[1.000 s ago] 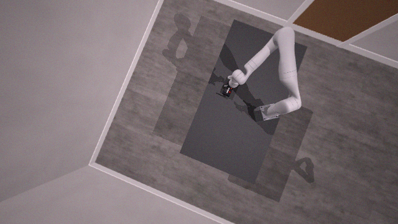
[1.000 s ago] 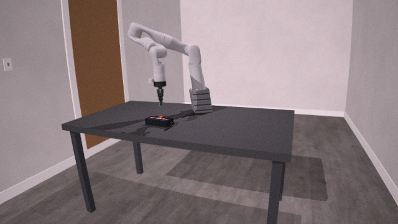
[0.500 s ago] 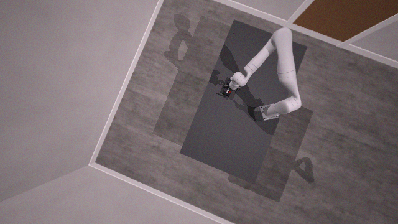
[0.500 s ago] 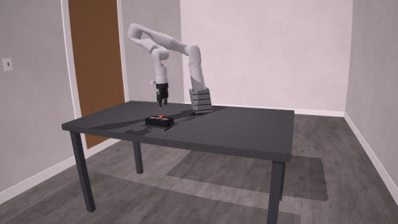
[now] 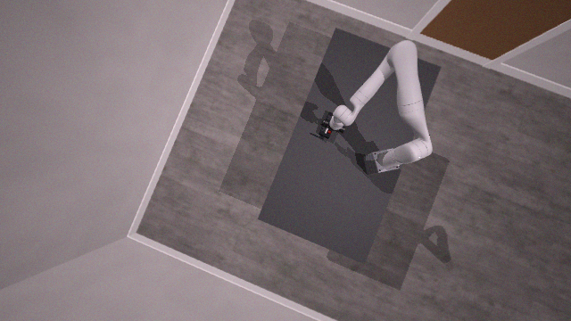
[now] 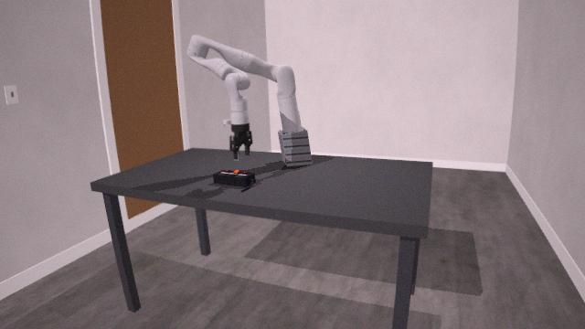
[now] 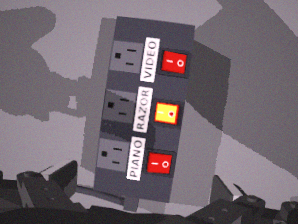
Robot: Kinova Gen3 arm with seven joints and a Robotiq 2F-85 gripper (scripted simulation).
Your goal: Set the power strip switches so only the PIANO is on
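Strip (image 5: 325,132) (image 6: 234,178) (image 7: 159,88) lay flat, right way up, on the table (image 5: 321,192) (image 6: 338,192), near one long edge. Gripper (image 5: 338,128) (image 6: 241,156) (image 7: 143,183) was wide open with nothing in it, hanging above the strip, apart from it. Single arm (image 5: 409,85) (image 6: 235,91), so no choice of side.

Key relation, wrist view: long axis of strip ran from just past 12 o'clock to just past 6, VIDEO end up, PIANO end down by the fingers. From mid-fingertips, PIANO switch (image 6: 245,173) (image 7: 159,163) sat near, at about 1 o'clock. RAZOR switch (image 6: 237,172) (image 7: 166,113) lay farther, between 12 and 1, and VIDEO switch (image 6: 227,171) (image 7: 174,62) beyond it on much the same line. In the exterior view the strip was around 6 o'clock from the fingers, below them.

RAZOR glowed yellow, so probably on; PIANO and VIDEO were plain red, likely off. Judged left to do: RAZOR off, PIANO on, VIDEO left alone. Each I mark was toward 9 o'clock, each O toward 3, so PIANO probably needed a press on its 9 o'clock half, RAZOR on its 3 o'clock half. Spread fingers looked too wide for one rocker; closing them first seemed sensible. An off-axis press could nudge the strip or catch a neighbour.

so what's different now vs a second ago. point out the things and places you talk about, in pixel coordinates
The gripper (image 6: 241,157) has turned about its vertical axis, its fingers now showing spread apart in the exterior view. Nothing was taken hold of or let go. The power strip (image 6: 234,178) (image 7: 145,110) and the arm's base (image 6: 296,148) stayed where they were.
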